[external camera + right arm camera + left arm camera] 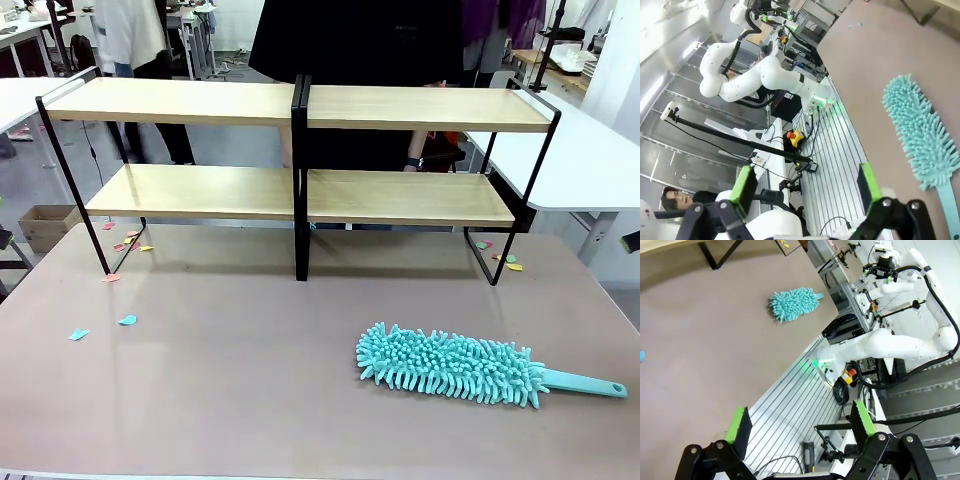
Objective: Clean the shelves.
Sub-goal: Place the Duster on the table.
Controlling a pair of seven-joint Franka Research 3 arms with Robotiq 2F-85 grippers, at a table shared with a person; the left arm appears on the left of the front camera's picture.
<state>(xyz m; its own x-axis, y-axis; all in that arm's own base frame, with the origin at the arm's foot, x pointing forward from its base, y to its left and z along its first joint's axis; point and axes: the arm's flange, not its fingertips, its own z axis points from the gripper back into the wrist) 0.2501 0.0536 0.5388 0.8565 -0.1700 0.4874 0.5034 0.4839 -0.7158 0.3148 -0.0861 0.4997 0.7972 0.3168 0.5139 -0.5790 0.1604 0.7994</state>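
The bench (pixel 250 380) is carrying everything, and the shelves (pixel 300 105) are standing across its far half, upright, all four boards bare. A person (pixel 360 40) in dark clothing is standing just behind them. A teal duster (pixel 450 365) is lying flat near the front right (handle pointing right), well apart from the shelves. The left tool (pixel 802 425) and the right tool (pixel 807 187) are both hanging with fingers spread wide, gripping nothing. Small paper scraps (pixel 127 320) are lying scattered at the left.
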